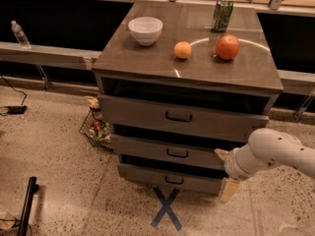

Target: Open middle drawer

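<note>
The middle drawer [147,149] is the central one of three grey-brown fronts in the cabinet [123,68]. It has a small black bar handle [177,154] and sits slightly out from the cabinet face. My gripper [224,171] comes in on a white arm [275,154] from the right, level with the right end of the middle drawer front and well right of the handle. Its two beige fingers stand apart, one [220,153] near the drawer's right end, the other [229,190] hanging low beside the bottom drawer [147,173]. It holds nothing.
On the cabinet top stand a white bowl [145,30], an orange [182,49], a red apple [227,47] and a green can [222,14]. A wire basket [96,129] sits on the floor left of the cabinet. A blue X [166,214] marks the floor in front.
</note>
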You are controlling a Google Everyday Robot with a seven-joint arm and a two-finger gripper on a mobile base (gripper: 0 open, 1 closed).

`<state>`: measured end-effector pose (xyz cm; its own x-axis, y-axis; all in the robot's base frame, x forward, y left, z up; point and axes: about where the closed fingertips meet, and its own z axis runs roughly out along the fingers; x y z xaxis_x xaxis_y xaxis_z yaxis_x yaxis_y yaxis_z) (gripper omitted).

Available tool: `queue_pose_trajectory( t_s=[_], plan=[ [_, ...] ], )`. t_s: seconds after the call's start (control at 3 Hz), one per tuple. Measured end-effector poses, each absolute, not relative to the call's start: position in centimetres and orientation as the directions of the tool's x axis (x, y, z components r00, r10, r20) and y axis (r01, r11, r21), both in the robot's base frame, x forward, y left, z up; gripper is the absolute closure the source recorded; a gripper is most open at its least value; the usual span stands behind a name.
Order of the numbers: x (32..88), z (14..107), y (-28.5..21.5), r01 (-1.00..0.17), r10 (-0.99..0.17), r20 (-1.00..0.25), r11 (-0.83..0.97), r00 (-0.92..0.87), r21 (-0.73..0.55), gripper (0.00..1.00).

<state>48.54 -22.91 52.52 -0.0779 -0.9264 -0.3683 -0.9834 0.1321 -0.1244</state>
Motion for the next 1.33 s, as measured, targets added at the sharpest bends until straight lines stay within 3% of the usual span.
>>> queue_pose_trajectory(
  t_s=[0.67, 1.33],
  plan=[
    [51.0, 45.6, -25.5, -0.972, -0.922, -0.363, 0.195, -0.136, -0.134, 0.0],
    [53.8, 44.7, -26.2, -0.949, -0.931, -0.353, 0.187, -0.09, -0.252, 0.0]
  ],
)
